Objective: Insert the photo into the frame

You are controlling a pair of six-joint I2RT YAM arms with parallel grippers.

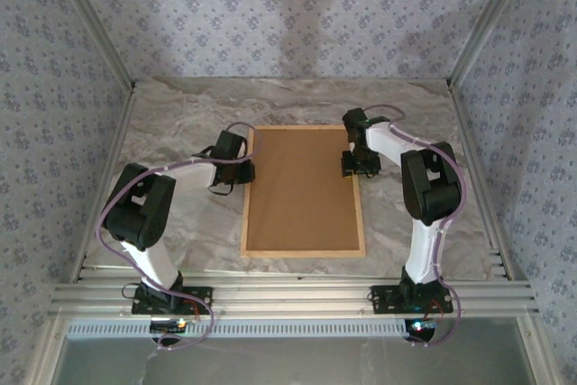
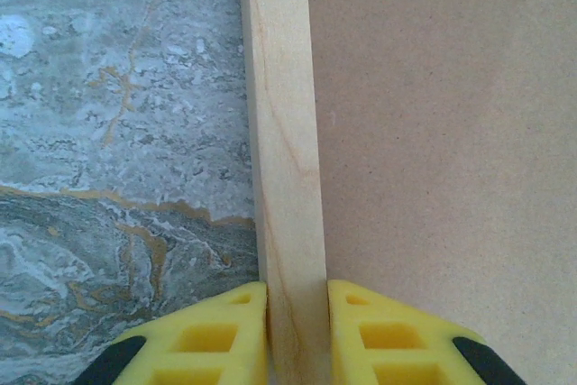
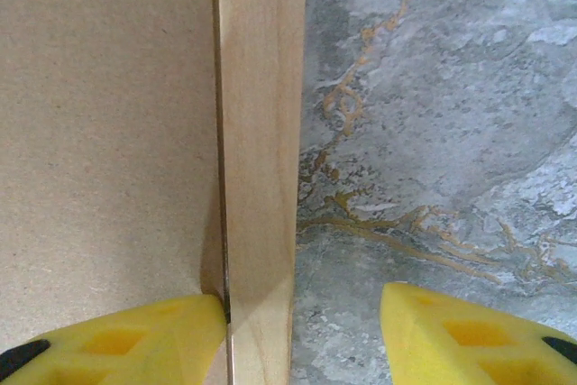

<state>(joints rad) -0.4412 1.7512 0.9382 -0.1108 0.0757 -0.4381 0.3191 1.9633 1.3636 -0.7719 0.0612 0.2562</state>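
Observation:
The frame (image 1: pixel 302 251) lies flat on the marble table, a thin light-wood rectangle with a plain brown backing board (image 1: pixel 302 187) set inside it. The photo is hidden. My left gripper (image 1: pixel 245 171) is at the frame's left rail; in the left wrist view, the gripper (image 2: pixel 297 322) has both yellow fingers pressed on the pale rail (image 2: pixel 284 132), shut on it. My right gripper (image 1: pixel 353 167) is at the right rail. In the right wrist view, the gripper (image 3: pixel 302 313) straddles the rail (image 3: pixel 260 132): one finger touches its board side, the other stands well apart over the table.
The grey marble tabletop (image 1: pixel 180 123) surrounds the frame, with patterned walls at the back and on both sides. A metal rail (image 1: pixel 288 299) runs along the near edge by the arm bases.

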